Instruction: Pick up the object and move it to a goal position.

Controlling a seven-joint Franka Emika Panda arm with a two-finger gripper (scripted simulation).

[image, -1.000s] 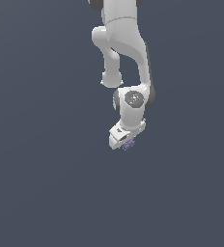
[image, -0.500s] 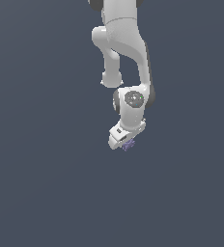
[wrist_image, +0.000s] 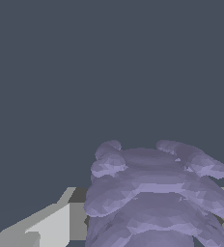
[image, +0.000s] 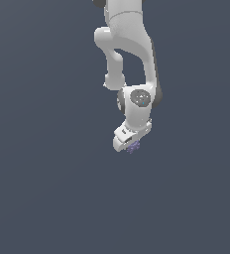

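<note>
The object (image: 133,147), a small lavender lump with bumpy, spiky edges, sits right at the tip of my gripper (image: 129,145), poking out on the exterior view's right side of the white gripper body. In the wrist view the object (wrist_image: 157,193) fills the lower part of the picture, tight up against the camera, with a pale finger (wrist_image: 49,224) showing in part on each side of it, touching or nearly so. I read the gripper as closed down on the object, wide gap, only the lump between the fingers; the second finger shows in part at the right edge. The arm (image: 129,49) hangs down from the top of the exterior view, wrist bent, with plain dark grey all round and no table edge I can make out, so I can't tell whether the object is lifted clear or sitting low. No goal marker visible in either view. My judgement: grasp done, carry step in hand. Next move needs steady travel to the goal without loosening the pinch, since such an irregular lump could twist out.
</note>
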